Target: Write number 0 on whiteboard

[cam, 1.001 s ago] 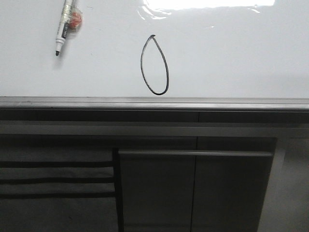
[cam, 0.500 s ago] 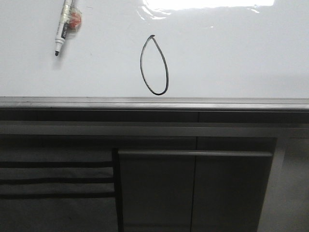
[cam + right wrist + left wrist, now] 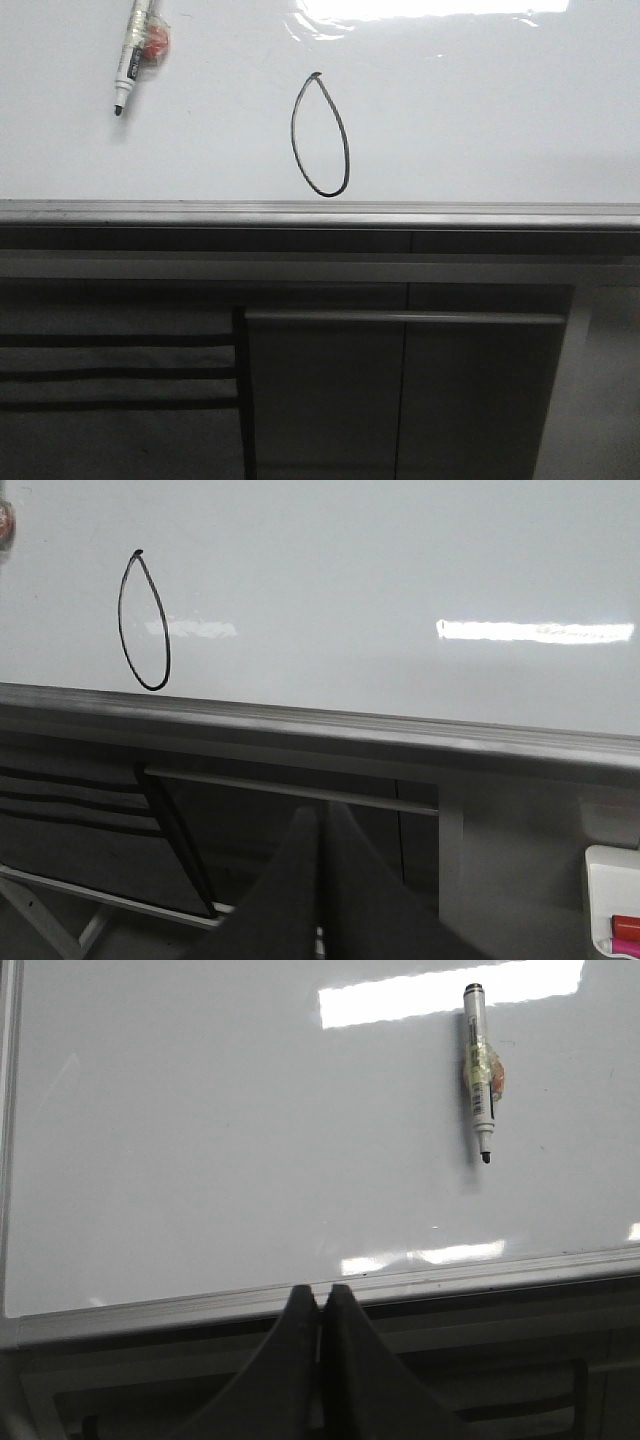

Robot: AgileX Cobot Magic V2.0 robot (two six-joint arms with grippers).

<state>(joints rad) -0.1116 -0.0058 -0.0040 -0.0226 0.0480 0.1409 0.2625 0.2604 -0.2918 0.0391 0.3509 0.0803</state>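
Observation:
The whiteboard (image 3: 480,110) is glossy white with a grey metal edge strip; it also shows in the left wrist view (image 3: 200,1160) and the right wrist view (image 3: 400,580). The number 0 (image 3: 294,140), a thin black oval pointed at its top, is drawn near the board's front edge; it also shows in the right wrist view (image 3: 120,620). A black-tipped marker (image 3: 130,55) lies uncapped on the board's far left, seen too in the left wrist view (image 3: 478,1070). My left gripper (image 3: 320,1292) is shut and empty at the board's edge. My right gripper (image 3: 321,815) is shut and empty, back below the board.
Dark grey cabinet panels with a grey bar (image 3: 400,317) stand under the board's edge. A white holder with a red and pink item (image 3: 615,925) sits at the right in the right wrist view.

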